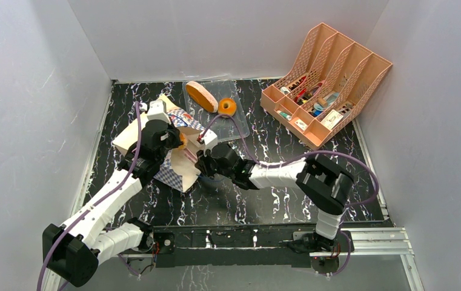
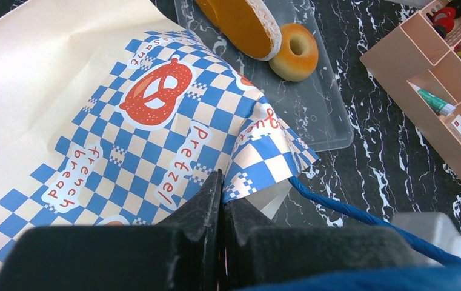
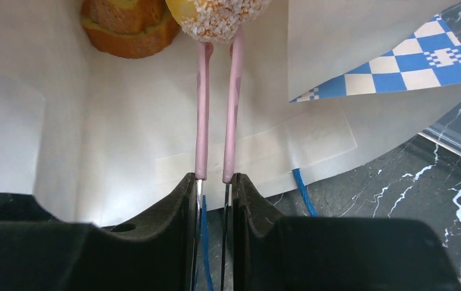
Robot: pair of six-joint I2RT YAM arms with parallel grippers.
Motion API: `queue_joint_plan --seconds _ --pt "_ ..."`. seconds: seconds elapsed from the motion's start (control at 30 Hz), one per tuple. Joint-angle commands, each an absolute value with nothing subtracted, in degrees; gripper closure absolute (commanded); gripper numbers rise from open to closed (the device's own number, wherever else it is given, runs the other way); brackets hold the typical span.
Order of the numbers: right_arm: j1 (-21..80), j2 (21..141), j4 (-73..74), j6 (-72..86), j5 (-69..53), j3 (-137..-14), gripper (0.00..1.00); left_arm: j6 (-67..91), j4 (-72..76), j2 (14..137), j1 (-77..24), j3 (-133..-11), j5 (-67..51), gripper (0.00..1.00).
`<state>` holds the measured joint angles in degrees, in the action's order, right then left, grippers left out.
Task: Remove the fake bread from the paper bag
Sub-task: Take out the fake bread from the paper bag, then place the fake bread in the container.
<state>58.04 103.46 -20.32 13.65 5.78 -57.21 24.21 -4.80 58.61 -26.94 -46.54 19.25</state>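
Black marbled tabletop (image 1: 276, 200); paper bag (image 1: 132, 136) on its side near the left edge, checkered rim clamped by left gripper (image 2: 222, 185). Right gripper (image 3: 215, 180) closed on pink tongs (image 3: 202, 109), pinching a crumbed bun (image 3: 218, 15) inside. Risk: slipping off thin tips if snagged on paper.

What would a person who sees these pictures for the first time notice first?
First the blue-checked paper bag, lying on its side at the left of the table; the left fingers pinch its checkered edge. Inside the bag, thin pink tongs in the right fingers reach a sugar-crusted bun. Behind, a loaf and a ring donut lie on a clear tray.
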Motion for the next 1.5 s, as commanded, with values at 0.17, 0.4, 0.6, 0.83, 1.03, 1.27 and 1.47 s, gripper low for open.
queue_joint_plan --seconds 0.17,0.4,0.6,0.83,1.03,1.27,1.47 --pt "59.2 89.0 -17.7 14.2 11.0 -52.8 1.00 24.2 -10.0 58.4 -27.0 -51.4 28.7 1.00" --pt "59.2 78.7 -12.6 14.8 15.6 -49.6 1.00 22.9 -13.0 59.9 -27.0 -54.8 36.5 1.00" --pt "59.2 72.6 -8.7 15.7 18.5 -48.3 1.00 21.8 -13.2 61.8 -26.7 -55.8 38.5 1.00" --pt "59.0 70.8 -4.9 16.1 27.0 -50.3 1.00 21.1 -14.4 62.2 -26.2 -56.6 39.0 1.00" --pt "54.4 77.5 -4.4 15.8 27.3 -55.4 1.00 20.1 -15.2 60.6 -25.8 -57.1 38.5 1.00" --pt "41.7 96.3 -6.0 11.9 19.7 -71.1 1.00 19.4 -16.6 59.8 -25.6 -58.7 36.1 1.00" --pt "32.9 124.3 0.2 7.9 13.7 -103.6 1.00 20.4 -16.1 60.2 -25.4 -59.3 32.4 1.00"
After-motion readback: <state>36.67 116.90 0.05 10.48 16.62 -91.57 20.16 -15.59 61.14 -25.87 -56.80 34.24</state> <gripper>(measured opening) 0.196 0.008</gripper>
